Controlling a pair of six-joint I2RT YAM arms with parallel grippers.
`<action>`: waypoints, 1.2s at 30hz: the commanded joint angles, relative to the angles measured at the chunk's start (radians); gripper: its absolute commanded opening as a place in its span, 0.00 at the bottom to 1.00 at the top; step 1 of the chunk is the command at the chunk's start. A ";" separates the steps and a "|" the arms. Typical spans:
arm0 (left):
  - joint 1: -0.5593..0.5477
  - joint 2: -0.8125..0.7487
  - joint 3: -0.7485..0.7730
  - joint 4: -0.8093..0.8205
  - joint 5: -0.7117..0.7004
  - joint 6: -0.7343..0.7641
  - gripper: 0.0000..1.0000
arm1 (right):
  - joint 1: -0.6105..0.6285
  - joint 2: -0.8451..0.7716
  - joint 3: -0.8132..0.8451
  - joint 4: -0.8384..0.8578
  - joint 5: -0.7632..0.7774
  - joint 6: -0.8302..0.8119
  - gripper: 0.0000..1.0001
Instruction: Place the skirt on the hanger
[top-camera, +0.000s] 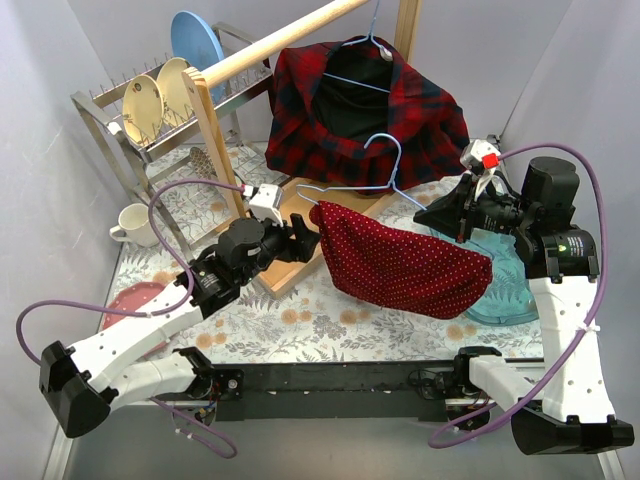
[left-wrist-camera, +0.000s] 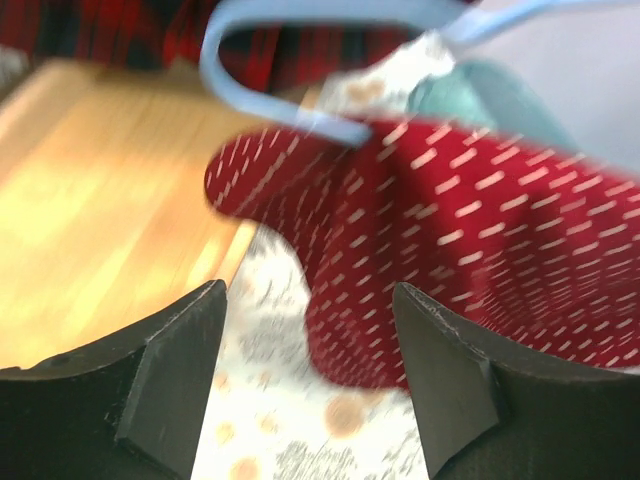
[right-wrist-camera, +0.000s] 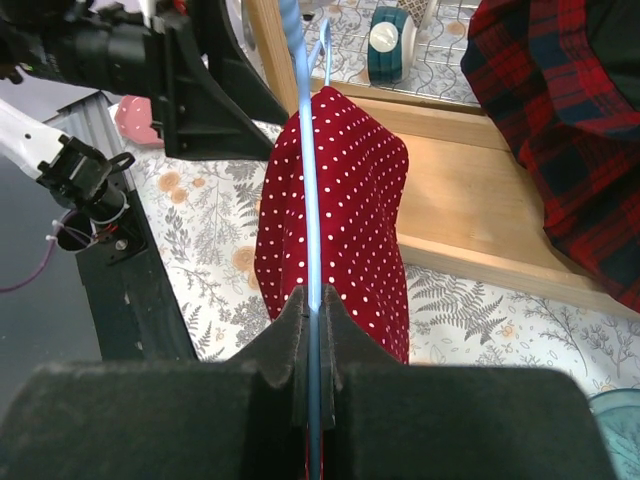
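— Floral cloth covers the table (top-camera: 300, 322), with grey walls around it. Where is the skirt (top-camera: 400, 262)?

— Mid-table, draped along a blue wire hanger (top-camera: 396, 168) between the two grippers. It is red with white dots, and it sags from the wire towards the cloth. I cannot tell if its lower edge touches.

— Who holds the hanger?

— The right gripper (top-camera: 425, 210). In its wrist view the jaws are pinched tight on the wire (right-wrist-camera: 308, 200), and the skirt (right-wrist-camera: 340, 200) falls away on either side below it.

— And the left gripper (top-camera: 305, 238)?

— Jaws spread, nothing between them. Its wrist view is blurred, but the skirt's left end (left-wrist-camera: 450, 250) and the hanger's bent end (left-wrist-camera: 300, 118) sit just past the fingertips (left-wrist-camera: 190, 330).

— What lies behind?

— A wooden rack (top-camera: 215, 130) stands just behind the skirt, and a plaid shirt (top-camera: 420, 110) hangs from its rail. Left of that is a dish rack (top-camera: 110, 130) holding plates (top-camera: 140, 105). A mug (top-camera: 135, 225) sits at the left edge, with a pink plate (top-camera: 135, 298) nearer. A teal dish (top-camera: 510, 290) lies at the right, partly under the right arm.
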 joint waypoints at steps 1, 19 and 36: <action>0.044 -0.013 -0.019 -0.001 0.163 -0.011 0.64 | -0.004 -0.008 0.052 0.021 -0.048 0.005 0.01; 0.073 0.136 0.021 0.093 0.333 -0.002 0.47 | -0.004 -0.013 0.039 0.031 -0.061 0.011 0.01; 0.107 -0.059 0.082 0.029 0.192 0.015 0.00 | -0.002 -0.016 -0.018 0.020 -0.011 -0.064 0.01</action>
